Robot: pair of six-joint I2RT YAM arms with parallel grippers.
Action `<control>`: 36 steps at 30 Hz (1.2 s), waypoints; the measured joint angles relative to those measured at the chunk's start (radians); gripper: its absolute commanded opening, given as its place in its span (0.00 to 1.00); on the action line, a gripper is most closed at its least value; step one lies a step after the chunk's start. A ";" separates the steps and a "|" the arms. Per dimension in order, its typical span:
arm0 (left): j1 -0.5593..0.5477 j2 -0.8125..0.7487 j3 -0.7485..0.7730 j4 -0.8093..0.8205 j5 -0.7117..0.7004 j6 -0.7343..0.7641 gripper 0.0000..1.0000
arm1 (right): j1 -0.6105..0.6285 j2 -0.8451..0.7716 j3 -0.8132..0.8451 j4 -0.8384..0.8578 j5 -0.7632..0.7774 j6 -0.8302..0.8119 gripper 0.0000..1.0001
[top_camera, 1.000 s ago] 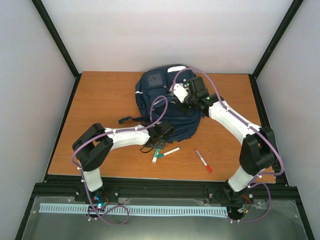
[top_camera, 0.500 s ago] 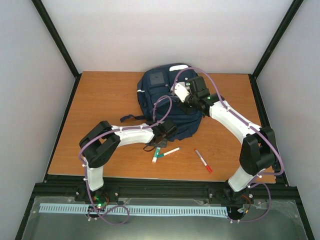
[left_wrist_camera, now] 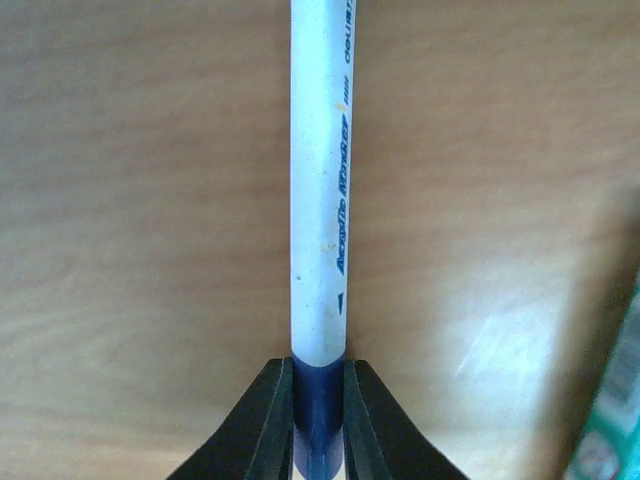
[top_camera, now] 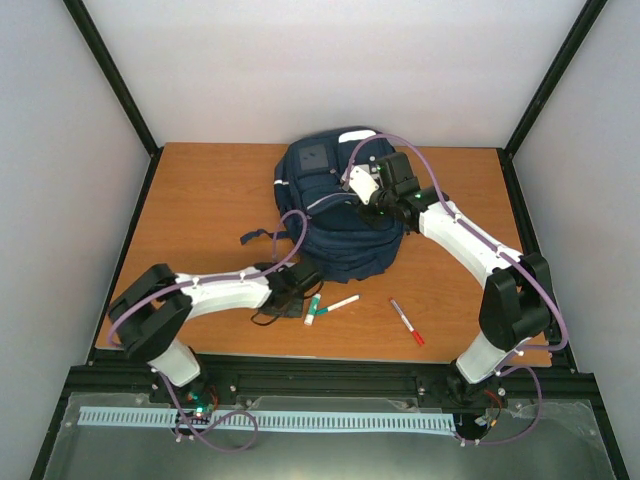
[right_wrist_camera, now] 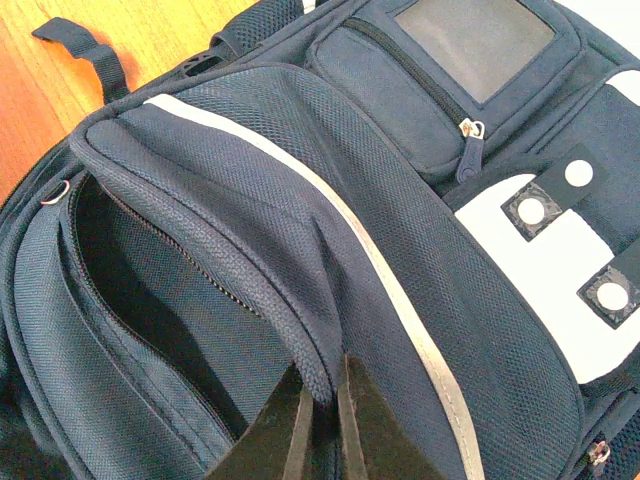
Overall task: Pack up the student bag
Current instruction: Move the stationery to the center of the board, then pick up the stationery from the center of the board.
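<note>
Left tool [left_wrist_camera: 318, 372], under my remote control, clamps the blue end of a white marker [left_wrist_camera: 318, 200]; right tool [right_wrist_camera: 322, 388] pinches the zip-edged flap of the student bag [right_wrist_camera: 420, 260], which lies right beneath it.

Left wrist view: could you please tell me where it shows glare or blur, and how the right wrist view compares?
Left wrist view: pale glare streak on the table, blurred green object at right edge. Right wrist view: backpack weave crisp, open pocket deeply shadowed.
</note>
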 measured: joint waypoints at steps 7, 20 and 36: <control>0.000 -0.173 -0.150 -0.034 0.094 -0.034 0.28 | -0.001 0.000 0.000 0.000 -0.005 0.003 0.03; 0.003 -0.071 -0.028 -0.188 0.098 0.020 0.44 | -0.001 0.000 0.000 -0.003 -0.010 0.003 0.03; 0.076 0.079 0.108 -0.195 0.067 0.112 0.11 | -0.005 0.000 0.000 -0.004 -0.019 0.003 0.03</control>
